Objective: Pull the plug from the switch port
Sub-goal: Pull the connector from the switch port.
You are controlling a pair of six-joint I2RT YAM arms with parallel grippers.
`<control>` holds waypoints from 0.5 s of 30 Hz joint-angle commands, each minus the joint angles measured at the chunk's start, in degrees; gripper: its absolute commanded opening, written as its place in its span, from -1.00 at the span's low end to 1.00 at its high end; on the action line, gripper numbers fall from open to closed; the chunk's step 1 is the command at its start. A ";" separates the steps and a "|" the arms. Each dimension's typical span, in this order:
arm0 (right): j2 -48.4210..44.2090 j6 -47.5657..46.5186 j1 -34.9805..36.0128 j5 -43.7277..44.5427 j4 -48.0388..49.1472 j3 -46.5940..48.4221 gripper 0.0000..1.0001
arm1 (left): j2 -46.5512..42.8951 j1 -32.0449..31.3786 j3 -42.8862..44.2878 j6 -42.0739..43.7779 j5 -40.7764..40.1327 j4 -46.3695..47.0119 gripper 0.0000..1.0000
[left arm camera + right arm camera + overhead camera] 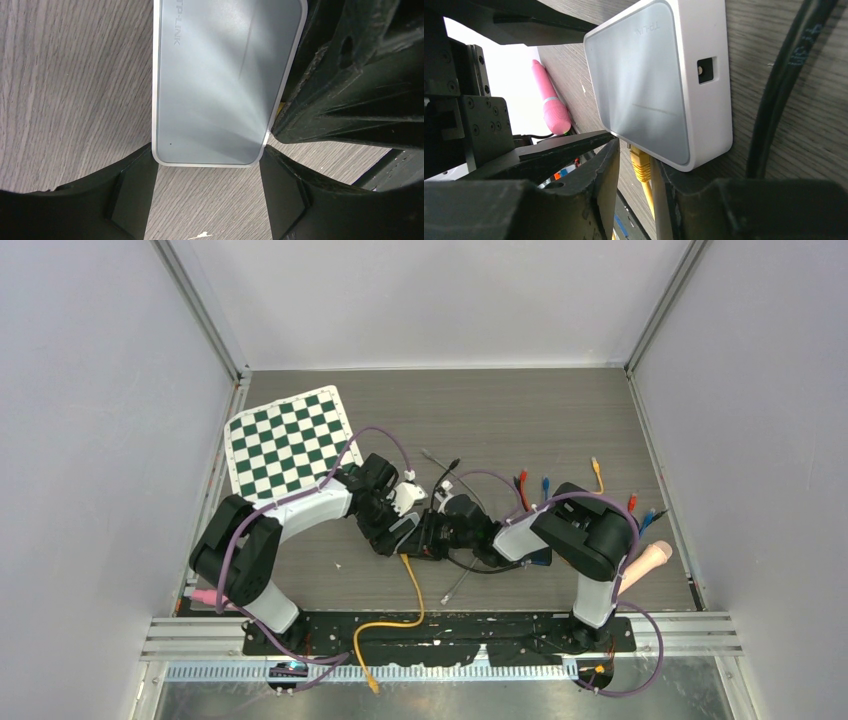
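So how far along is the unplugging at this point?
Done: the left gripper holds the switch clamped at its near corners. In hand: the right gripper has its jaws on either side of the yellow plug, though a firm pinch isn't clear. Left: the plug is not yet out of the switch, so the pull itself remains.

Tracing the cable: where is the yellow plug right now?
Right wrist view, bottom centre: the yellow plug sits in the switch, between the fingers of the right gripper.
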 commanded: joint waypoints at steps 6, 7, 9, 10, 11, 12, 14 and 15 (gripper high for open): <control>0.63 -1.07 0.39 1.32 -1.38 0.54 -0.52 | -0.16 -0.27 0.86 0.02 2.80 0.33 0.29; 0.60 -1.14 0.37 1.43 -1.94 0.65 -0.55 | -0.17 -0.28 0.86 0.00 2.78 0.39 0.28; 0.51 -1.30 0.35 1.54 -2.02 0.50 -0.66 | -0.12 -0.23 0.80 0.04 2.81 0.40 0.28; 0.33 -1.61 0.35 1.66 -2.09 0.49 -0.74 | -0.06 -0.21 0.81 0.00 2.78 0.34 0.28; 0.20 -1.81 0.39 1.70 -2.47 0.48 -0.78 | -0.08 -0.23 0.92 0.00 2.73 0.32 0.27; 0.03 -2.34 0.41 1.79 -2.66 0.50 -0.83 | -0.01 -0.25 0.93 0.04 2.71 0.38 0.28; -0.39 -3.65 0.35 1.96 -3.85 0.84 -0.88 | -0.06 -0.26 0.89 -0.04 2.70 0.34 0.27; -0.56 -4.28 0.35 2.07 -5.48 1.34 -0.89 | -0.08 -0.28 0.97 -0.03 2.76 0.38 0.27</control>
